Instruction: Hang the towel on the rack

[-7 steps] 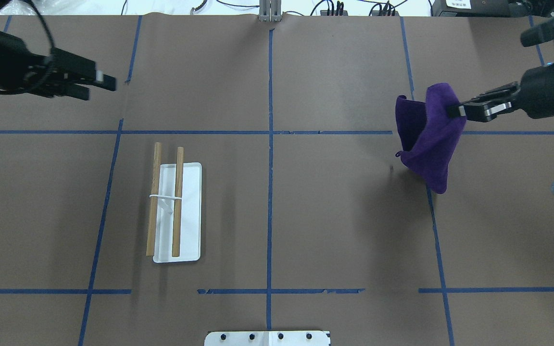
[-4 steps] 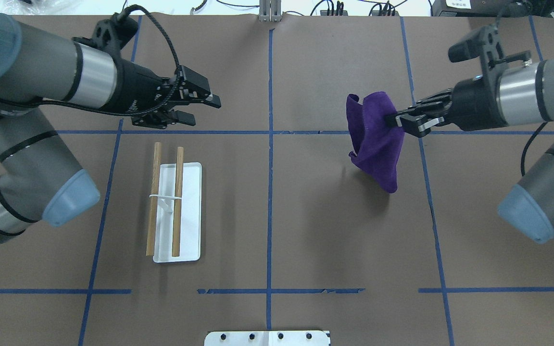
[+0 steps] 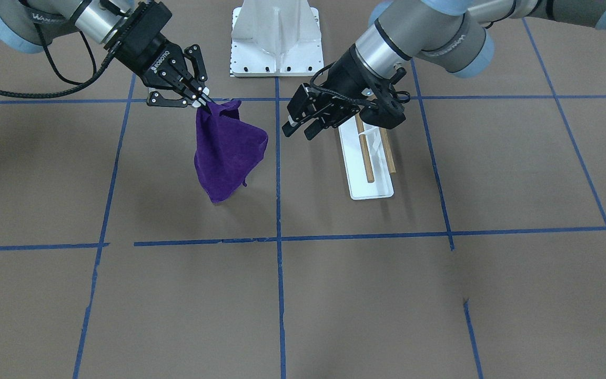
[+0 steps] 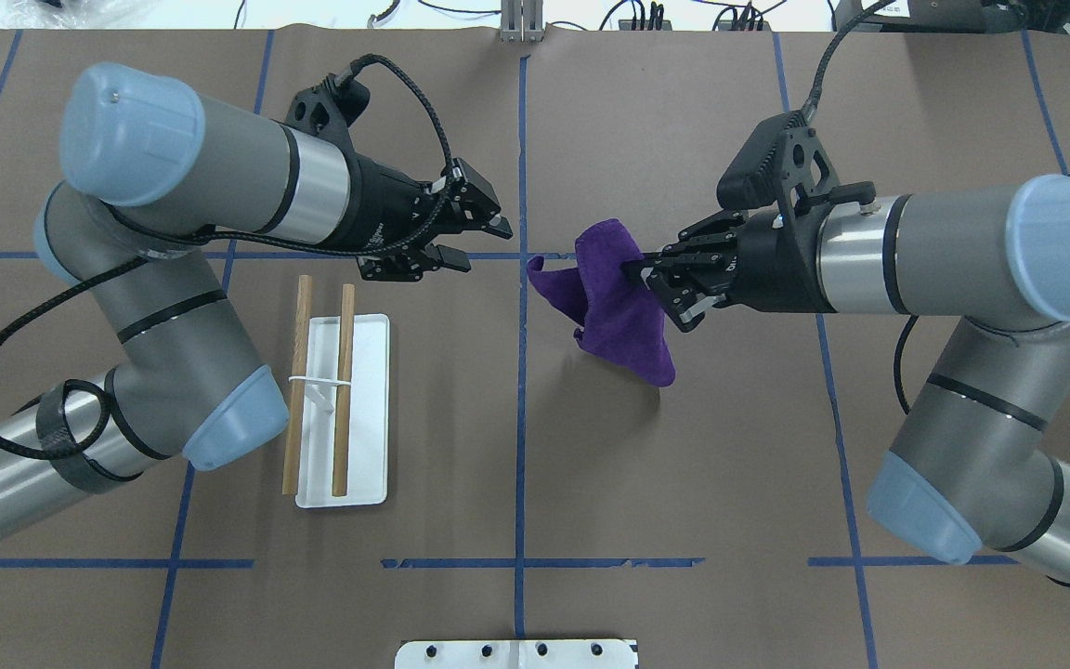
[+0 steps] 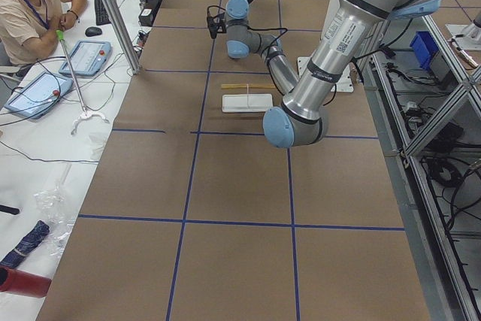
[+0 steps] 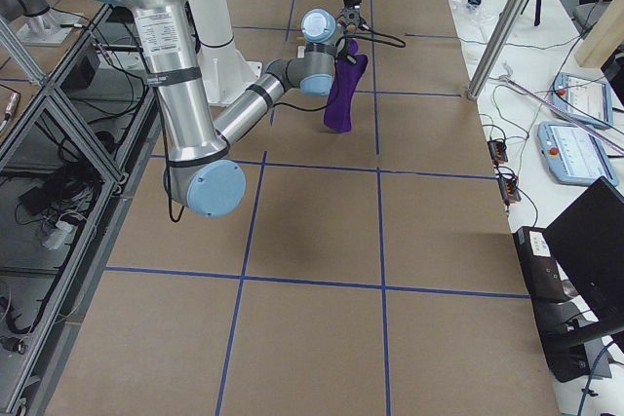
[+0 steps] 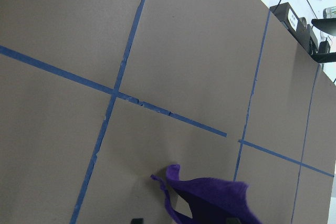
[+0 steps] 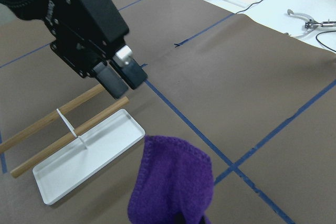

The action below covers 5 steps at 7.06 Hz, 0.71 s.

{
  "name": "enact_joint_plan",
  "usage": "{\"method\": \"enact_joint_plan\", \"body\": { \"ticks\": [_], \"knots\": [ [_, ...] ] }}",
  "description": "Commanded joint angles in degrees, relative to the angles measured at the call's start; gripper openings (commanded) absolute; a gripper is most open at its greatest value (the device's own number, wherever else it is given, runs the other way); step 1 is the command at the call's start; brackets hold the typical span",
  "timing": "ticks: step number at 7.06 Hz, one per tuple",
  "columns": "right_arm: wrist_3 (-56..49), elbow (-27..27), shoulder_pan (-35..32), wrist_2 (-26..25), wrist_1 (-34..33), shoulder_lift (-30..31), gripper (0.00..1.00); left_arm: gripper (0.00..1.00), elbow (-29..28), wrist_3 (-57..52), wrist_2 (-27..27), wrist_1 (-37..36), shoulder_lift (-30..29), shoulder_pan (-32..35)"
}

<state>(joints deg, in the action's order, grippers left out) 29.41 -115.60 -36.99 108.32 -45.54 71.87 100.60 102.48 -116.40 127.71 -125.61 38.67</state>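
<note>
The purple towel (image 4: 623, 321) hangs bunched from my right gripper (image 4: 635, 269), which is shut on its upper edge just right of the table's centre line. In the front view the towel (image 3: 226, 152) dangles in the air below the right gripper (image 3: 205, 102). My left gripper (image 4: 479, 243) is open and empty, a short way left of the towel, beyond the rack's far end. The rack (image 4: 358, 409) lies flat left of centre, a white base with two wooden rods (image 4: 343, 390). The right wrist view shows the towel (image 8: 173, 182), the left gripper (image 8: 127, 85) and the rack (image 8: 89, 153).
A white bolted pedestal (image 3: 276, 37) stands at the robot's base, its edge at the bottom of the overhead view (image 4: 516, 653). Blue tape lines cross the brown table. An operator (image 5: 30, 13) sits at a side desk beyond the table's far edge.
Both arms have swung in toward the table's centre. The right gripper carried the towel leftward; the left gripper moved right, past the rack's far end, still open.
</note>
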Motion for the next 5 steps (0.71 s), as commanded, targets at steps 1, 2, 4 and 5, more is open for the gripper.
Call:
{"method": "enact_joint_plan", "body": {
  "ticks": [1, 2, 4, 5],
  "knots": [
    [-0.5, -0.1, 2.9, -3.5, 0.0, -1.9, 0.0, 0.62, -0.6, 1.9, 0.9, 0.0, -0.8, -1.8],
    [-0.5, -0.1, 3.1, -3.6, 0.0, -2.1, 0.0, 0.62, -0.6, 2.0, 1.0, 0.0, -0.8, -2.6],
    [-0.8, -0.1, 3.1, -3.6, 0.0, -2.4, 0.0, 0.62, -0.6, 1.8, 1.0, 0.0, -0.3, -3.4],
    [-1.1, 0.0, 3.1, -3.6, 0.0, -2.3, 0.0, 0.62, -0.6, 1.3, 1.0, 0.0, 0.2, -3.6]
  ]
}}
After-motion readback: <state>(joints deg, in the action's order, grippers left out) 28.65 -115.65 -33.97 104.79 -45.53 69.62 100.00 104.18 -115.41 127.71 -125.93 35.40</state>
